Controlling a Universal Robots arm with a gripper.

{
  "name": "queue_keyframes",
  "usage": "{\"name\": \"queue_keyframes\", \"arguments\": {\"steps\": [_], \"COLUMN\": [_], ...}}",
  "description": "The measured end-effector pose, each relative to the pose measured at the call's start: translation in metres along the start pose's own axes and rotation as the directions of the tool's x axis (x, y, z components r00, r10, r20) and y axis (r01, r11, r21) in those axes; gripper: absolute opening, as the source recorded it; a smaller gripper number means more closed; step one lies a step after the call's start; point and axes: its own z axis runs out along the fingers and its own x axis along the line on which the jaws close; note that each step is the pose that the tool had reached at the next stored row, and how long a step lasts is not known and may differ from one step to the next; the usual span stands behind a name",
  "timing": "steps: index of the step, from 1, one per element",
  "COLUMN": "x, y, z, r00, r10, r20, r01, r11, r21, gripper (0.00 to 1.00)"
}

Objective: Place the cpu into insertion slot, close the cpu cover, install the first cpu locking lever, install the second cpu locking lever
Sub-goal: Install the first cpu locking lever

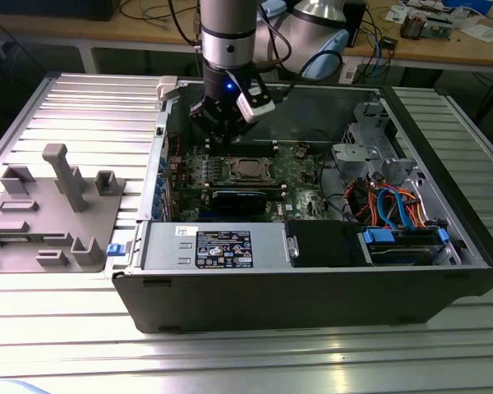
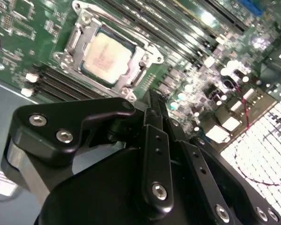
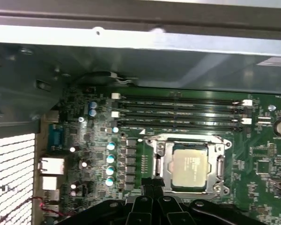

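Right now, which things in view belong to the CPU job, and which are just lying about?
Job in hand:
cpu, seated in the insertion slot
cpu cover, framing the chip
tool, at the socket's edge

Lying about:
memory slots
grey fixture plate, outside the case
drive cables
power supply

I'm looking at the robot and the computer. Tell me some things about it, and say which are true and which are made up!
1. The cpu sits in the insertion slot. True.
2. The cpu cover stands up open. False: it lies flat around the cpu.
3. The hand holds the cpu. False: the hand is at the slot's edge, and the cpu lies in the slot.
4. The motherboard is green. True.
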Motion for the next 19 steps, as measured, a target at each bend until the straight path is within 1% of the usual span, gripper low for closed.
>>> {"name": "queue_keyframes", "arguments": {"steps": [1,4,9,11,14,15,16,19], "x": [0.0032,0.0074,0.0171,0.0184,0.0184,0.0183,0.0183,0.0181], "y": [0.0004,0.002,0.0053,0.0082,0.0143,0.0182,0.0206,0.0255], "z": [0.0001,0.0002,0.0002,0.0002,0.0006,0.0008,0.0009,0.0011], "r00": [1.0,1.0,1.0,1.0,1.0,1.0,1.0,1.0], "r10": [0.0,0.001,0.002,0.002,0.002,0.002,0.002,0.002], "r20": [0.0003,0.0003,0.0003,0.0003,0.0004,0.0004,0.0003,0.0003], "r01": [0.0,-0.001,-0.002,-0.002,-0.002,-0.002,-0.002,-0.002], "r11": [1.0,1.0,1.0,1.0,1.0,1.0,1.0,1.0], "r21": [-0.0002,0.0001,0.0,-0.0001,-0.0002,-0.0001,0.0,0.0], "gripper": [0.11,0.11,0.11,0.11,0.11,0.11,0.11,0.11]}}
